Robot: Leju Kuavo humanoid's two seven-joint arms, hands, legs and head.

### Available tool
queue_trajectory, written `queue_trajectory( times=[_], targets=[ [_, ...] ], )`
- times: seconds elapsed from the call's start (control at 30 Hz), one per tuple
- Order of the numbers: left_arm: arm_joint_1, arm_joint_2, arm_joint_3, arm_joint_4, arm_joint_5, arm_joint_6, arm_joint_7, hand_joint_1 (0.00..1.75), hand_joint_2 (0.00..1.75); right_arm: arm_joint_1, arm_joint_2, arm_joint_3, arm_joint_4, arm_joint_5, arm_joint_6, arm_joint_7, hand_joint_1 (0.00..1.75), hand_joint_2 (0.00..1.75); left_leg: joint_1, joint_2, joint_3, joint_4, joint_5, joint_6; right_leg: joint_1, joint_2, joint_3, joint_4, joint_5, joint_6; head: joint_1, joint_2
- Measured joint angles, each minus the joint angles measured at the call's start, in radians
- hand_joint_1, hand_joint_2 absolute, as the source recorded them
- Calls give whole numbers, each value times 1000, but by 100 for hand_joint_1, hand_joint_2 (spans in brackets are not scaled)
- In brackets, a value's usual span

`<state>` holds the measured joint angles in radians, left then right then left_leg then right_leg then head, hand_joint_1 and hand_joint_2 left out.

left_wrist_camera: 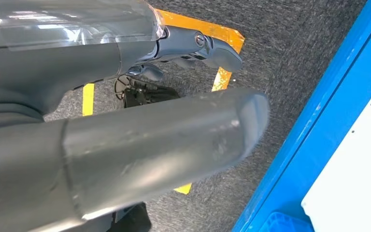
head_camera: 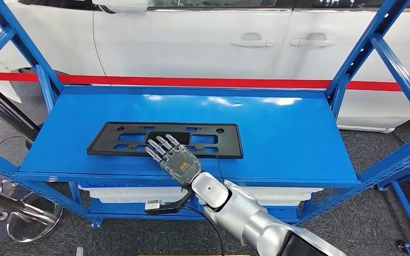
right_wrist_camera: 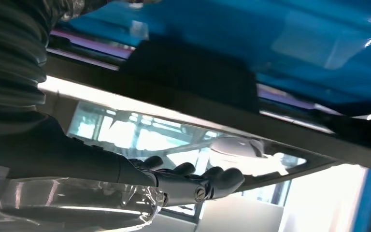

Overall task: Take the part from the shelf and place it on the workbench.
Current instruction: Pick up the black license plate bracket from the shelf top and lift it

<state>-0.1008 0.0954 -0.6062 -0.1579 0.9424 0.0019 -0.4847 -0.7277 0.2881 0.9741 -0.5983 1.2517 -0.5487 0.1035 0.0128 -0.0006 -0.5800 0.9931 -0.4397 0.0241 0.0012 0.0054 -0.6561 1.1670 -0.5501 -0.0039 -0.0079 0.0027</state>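
Note:
A flat black frame-shaped part (head_camera: 230, 143) with several cutouts lies on the blue shelf (head_camera: 293, 133), left of centre. My right hand (head_camera: 173, 157) reaches in from the shelf's front edge, back upward, with its fingers (head_camera: 160, 145) stretched flat over the middle of the part's near rim. In the right wrist view the dark fingers (right_wrist_camera: 207, 180) lie close along the part (right_wrist_camera: 188, 77), and I cannot see a closed grip. My left hand (left_wrist_camera: 140, 145) hangs over grey carpet with its thumb and fingers apart, holding nothing.
A white car (head_camera: 203, 42) with a red barrier belt in front of it stands right behind the shelf. Blue uprights and diagonal braces (head_camera: 360, 53) flank both ends. A white bin (head_camera: 283, 194) sits under the shelf. A chrome stand (head_camera: 26, 218) is at the lower left. Yellow floor tape (left_wrist_camera: 222, 58) marks the carpet.

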Motion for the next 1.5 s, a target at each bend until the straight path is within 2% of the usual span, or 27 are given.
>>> queue_trajectory(
  times=[0.03, 0.07, 0.1, 0.13, 0.23, 0.3, 0.4, 0.47, 0.53, 0.57, 0.6, 0.63, 0.67, 0.73, 0.8, 0.87, 0.93, 1.0, 1.07, 1.1, 1.13, 1.17, 1.2, 1.27, 1.33, 1.43, 1.5],
  targets=[
    [0, 0, 0, 0, 0, 0, 0, 0, 0, -1, 4, 2, 10, 6, -2, 4, 0, 175, -1, 0, 0, 1, 0, 2, -2, 0, -32, 69, -31, 2, 0, 0],
    [1, 0, 0, 0, 0, 0, -1, 0, 0, -2, 8, 3, 19, 11, -4, 8, 0, 175, -1, 0, 0, 1, -1, 3, -3, 0, -57, 120, -47, 4, 0, 0],
    [2, 0, 0, 0, 0, 0, -1, 0, 0, -4, 12, 3, 28, 14, -7, 11, 0, 175, -2, 0, 0, 2, -1, 3, -5, 0, -66, 140, -44, 4, 0, 0],
    [3, 0, 0, 0, 0, 1, -1, 0, 0, -7, 18, 4, 36, 16, -9, 13, 0, 175, -2, 0, 2, 3, -2, 2, -5, 0, -56, 119, -22, 3, 0, 0],
    [3, 0, -1, 0, -1, 3, 0, 0, 0, -18, 35, 4, 55, 17, -16, 17, 0, 175, -4, -2, 4, 9, -7, -5, -4, -1, 38, -75, 69, -6, 0, 0],
    [3, 0, -2, 0, -1, 3, 1, 0, 0, -22, 44, 4, 65, 17, -18, 17, 0, 175, -7, -2, 0, 13, -9, -14, -1, -1, 63, -132, 81, -13, 0, 0],
    [4, 1, -3, 0, -3, 5, 2, 0, 0, -27, 54, 4, 75, 17, -19, 19, 0, 175, -5, -2, -4, 17, -14, -31, -2, 0, 63, -139, 87, -27, 0, 0],
    [3, 1, -4, 0, -6, 5, 2, 0, 0, -33, 59, 4, 81, 21, -17, 28, 0, 175, -2, -1, -27, 73, -53, -42, -7, -2, 65, -146, 92, -37, 0, 0],
    [1, 2, -4, 0, -9, 6, 4, 0, 0, -40, 63, 4, 88, 30, -6, 42, 0, 175, 0, -1, -85, 201, -116, -51, -7, -3, 64, -146, 93, -40, 0, 0],
    [0, 3, -5, 0, -11, 6, 5, 0, 0, -44, 63, 4, 92, 35, 3, 51, 0, 175, 1, -1, -113, 260, -136, -54, -7, -3, 63, -145, 92, -41, 0, 0],
    [0, 3, -5, 0, -12, 6, 7, 0, 0, -48, 63, 4, 97, 42, 14, 60, 0, 175, 1, -1, -128, 290, -138, -56, -7, -3, 63, -145, 92, -41, 0, 0],
    [-2, 3, -5, 0, -14, 6, 9, 0, 0, -53, 64, 5, 101, 49, 25, 71, 0, 175, 2, -1, -126, 282, -121, -56, -7, -3, 63, -143, 92, -41, 0, 0],
    [-4, 3, -6, 0, -16, 6, 10, 0, 0, -60, 64, 6, 105, 56, 38, 82, 0, 175, 3, -1, -106, 238, -89, -55, -7, -2, 64, -142, 91, -40, 0, 0],
    [-12, 4, -6, 0, -19, 6, 11, 0, 0, -75, 66, 11, 111, 67, 62, 105, 0, 175, 2, -1, -43, 101, -25, -50, -5, -1, 64, -140, 88, -36, 0, 0],
    [-20, 4, -6, 0, -21, 6, 12, 0, 0, -89, 67, 16, 120, 73, 86, 128, 0, 175, -2, -3, -8, 22, -5, -41, -1, 0, 60, -139, 89, -27, 0, 0],
    [-23, 4, -6, 0, -22, 6, 13, 0, 0, -101, 67, 21, 129, 76, 110, 152, 0, 175, -3, -5, -7, 13, -7, -30, 0, 0, 57, -141, 91, -17, 0, 0],
    [-25, 4, -6, 0, -22, 6, 14, 0, 0, -117, 67, 23, 142, 77, 129, 172, 0, 175, 1, -4, -5, 7, -2, -17, -1, 0, 52, -123, 76, -6, 0, 0],
    [-27, 4, -6, 0, -23, 6, 14, 0, 0, -132, 66, 23, 160, 74, 142, 184, 0, 175, 3, -2, -3, 3, 1, -5, -3, 0, 14, -37, 23, 2, 0, 0],
    [-27, 5, -6, 0, -23, 6, 15, 0, 0, -139, 65, 23, 177, 70, 155, 191, 0, 175, 2, -1, -4, 3, 1, 0, -5, -1, -53, 101, -36, 5, 0, 0],
    [-26, 5, -6, 0, -23, 6, 15, 0, 0, -141, 64, 23, 183, 68, 162, 194, 0, 175, 1, -1, -3, 4, 1, 1, -5, -1, -76, 147, -48, 5, 0, 0],
    [-26, 6, -6, 0, -23, 6, 15, 0, 0, -145, 63, 23, 189, 68, 168, 196, 0, 175, 1, -1, -3, 4, 0, 1, -5, -1, -83, 157, -38, 5, 0, 0],
    [-26, 6, -6, 0, -22, 5, 15, 0, 0, -149, 63, 23, 193, 68, 173, 198, 0, 175, 0, -2, -1, 4, -1, 0, -5, -1, -68, 124, -10, 2, 0, 0],
    [-26, 6, -6, 0, -22, 5, 15, 0, 0, -154, 63, 23, 196, 68, 176, 199, 0, 175, 0, -3, 2, 5, -2, -2, -5, -1, -37, 57, 29, -1, 0, 0],
    [-27, 6, -6, 0, -22, 4, 15, 0, 0, -163, 63, 23, 203, 68, 180, 202, 82, 175, -3, -5, 2, 9, -6, -8, -2, -1, 28, -81, 86, -11, 0, 0],
    [-26, 6, -6, 0, -21, 3, 14, 0, 0, -168, 63, 23, 209, 68, 195, 209, 170, 175, -6, -5, -2, 12, -8, -16, 2, 0, 49, -134, 96, -17, 0, 0],
    [-26, 8, -6, 0, -17, 1, 10, 0, 0, -174, 64, 23, 217, 64, 227, 218, 175, 175, -3, -4, -8, 20, -17, -33, -1, 1, 50, -143, 101, -29, 0, 0],
    [-25, 10, -6, 0, -14, -1, 8, 0, 0, -178, 64, 23, 223, 62, 236, 219, 175, 175, 0, -3, -36, 87, -60, -43, -7, -1, 53, -148, 104, -36, 0, 0]
  ],
)
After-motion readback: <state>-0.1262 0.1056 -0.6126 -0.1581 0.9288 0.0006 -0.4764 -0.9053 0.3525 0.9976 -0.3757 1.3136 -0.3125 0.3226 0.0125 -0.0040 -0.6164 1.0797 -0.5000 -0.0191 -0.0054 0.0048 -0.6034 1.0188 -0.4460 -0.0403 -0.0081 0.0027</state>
